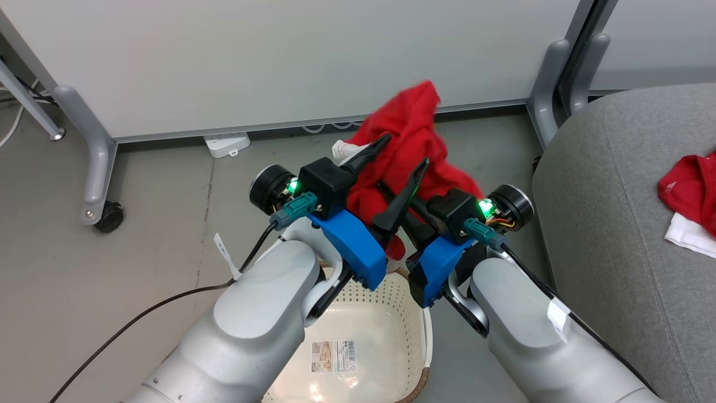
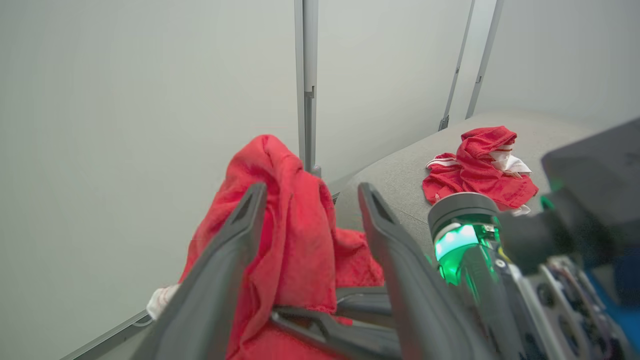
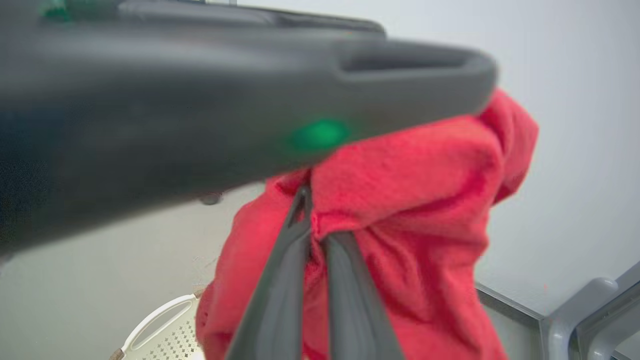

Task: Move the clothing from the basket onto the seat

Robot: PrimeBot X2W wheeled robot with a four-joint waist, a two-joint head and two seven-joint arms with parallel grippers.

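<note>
Right below my forearms, the laundry basket (image 1: 386, 302) shows its perforated wall and a label (image 1: 334, 356) on its floor. Above it, my left gripper (image 1: 406, 149) stands with its fingers spread wide, the red garment (image 1: 411, 129) draped against them but not pinched. My right gripper (image 3: 307, 210) is closed tight on a fold of that garment, so the cloth hangs from it in a bunched, roughly upright clump past the basket's far edge. Now the key bit: the grey seat (image 1: 604, 196) lies off to my right, well apart from the cloth, and my right arm is the nearer one. I judge a rightward carry comes next. Farther along the seat, the other red garment (image 1: 691, 187) lies crumpled.
</note>
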